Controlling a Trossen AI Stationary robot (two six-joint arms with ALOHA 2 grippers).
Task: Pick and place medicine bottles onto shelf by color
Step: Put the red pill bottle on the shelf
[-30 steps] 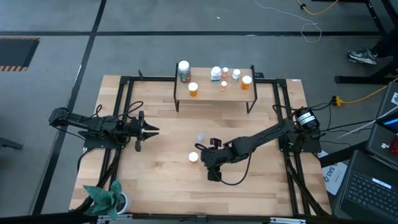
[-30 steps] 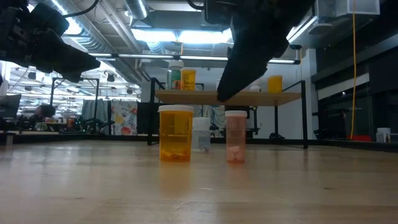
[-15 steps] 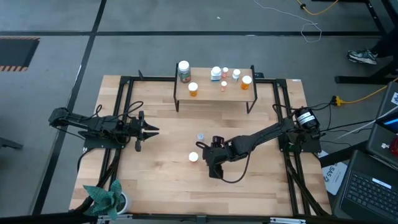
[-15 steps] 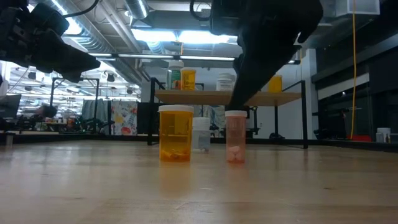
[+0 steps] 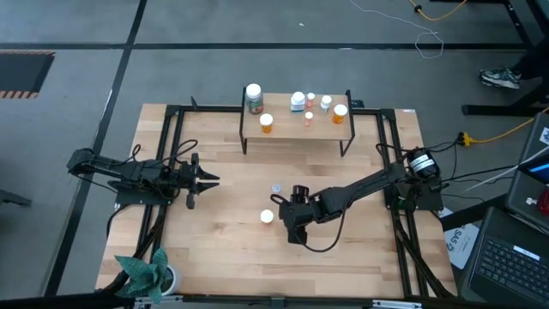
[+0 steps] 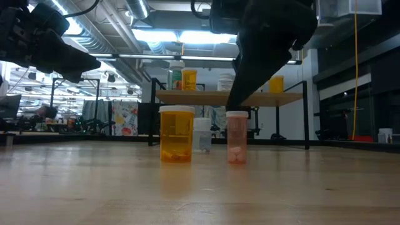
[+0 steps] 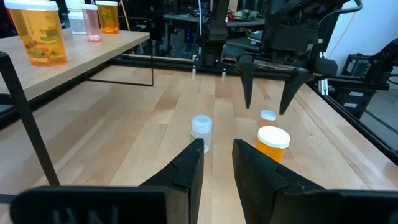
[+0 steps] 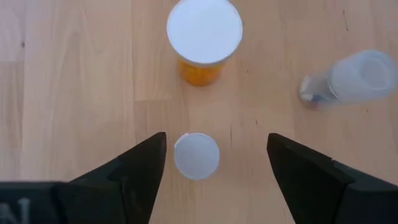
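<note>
Light-wood bench [image 5: 223, 249]: right gripper [image 8: 214, 163] spread above small pink white-capped plastic bottle [image 8: 196, 155]; light, slick, tippy; grasp body below cap.

Three medicine bottles stand upright on the worktop, close together but apart: a wide orange bottle [image 6: 177, 134], a slim pinkish bottle [image 6: 236, 137], a clear bottle [image 6: 202, 134]. Seven more bottles [image 5: 298, 106] stand on the shelf [image 5: 283, 129]

No words, brands or numbers are showing clearly enough to read anywhere; the label on the orange bottle [image 7: 43, 34] standing on the shelf [image 7: 81, 59] is carrying print, but it is staying too blurred to make out.
</note>
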